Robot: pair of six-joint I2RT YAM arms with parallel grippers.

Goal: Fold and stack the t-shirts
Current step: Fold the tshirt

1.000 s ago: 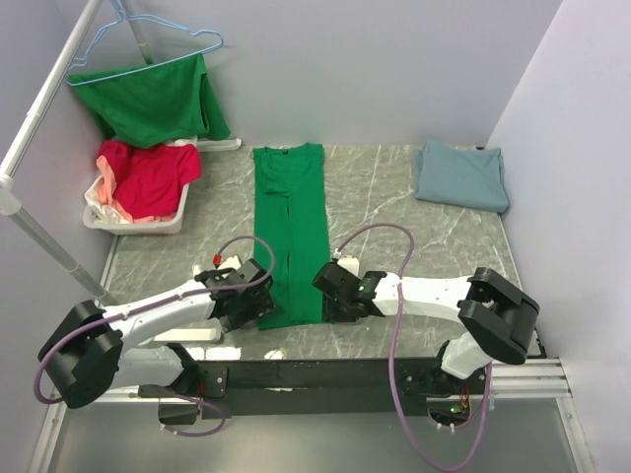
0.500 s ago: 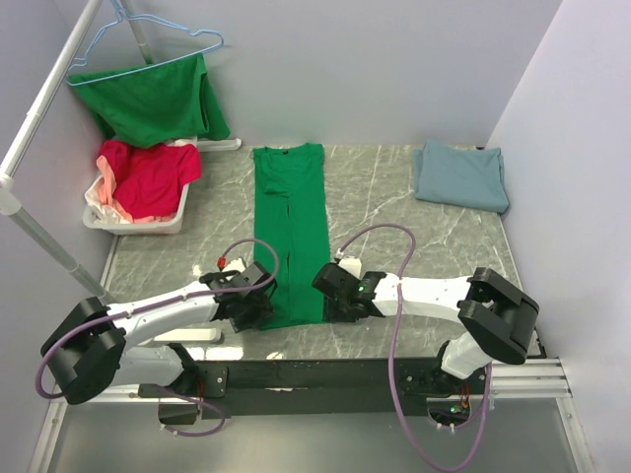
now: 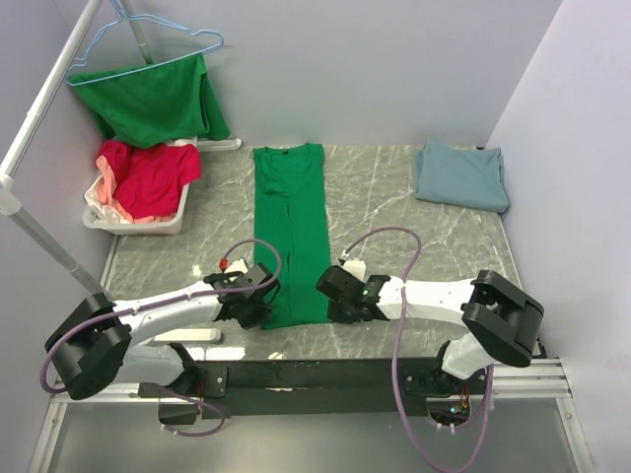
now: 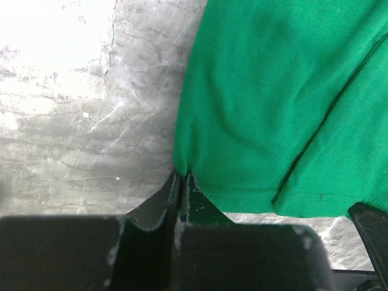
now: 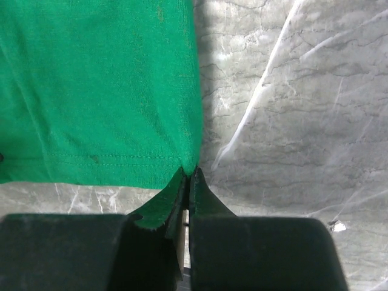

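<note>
A bright green t-shirt (image 3: 292, 227) lies in a long narrow strip down the middle of the marble table, collar at the far end. My left gripper (image 3: 264, 313) is shut on its near left hem corner (image 4: 182, 170), the cloth pinched between the fingertips. My right gripper (image 3: 328, 303) is shut on the near right hem corner (image 5: 191, 167). A folded blue-grey t-shirt (image 3: 461, 175) rests at the far right. Red and pink t-shirts (image 3: 148, 177) fill a white basket at the far left. Another green t-shirt (image 3: 153, 99) hangs on a blue hanger.
The white basket (image 3: 123, 223) stands at the table's far left beside a slanted metal rail (image 3: 44, 118). Bare marble (image 3: 394, 212) separates the green strip from the blue-grey tee. A black rail (image 3: 325, 374) runs along the near edge.
Both grippers have closed on the near hem corners of the green t-shirt. The left gripper slid right onto the hem; the right one shifted slightly nearer.
</note>
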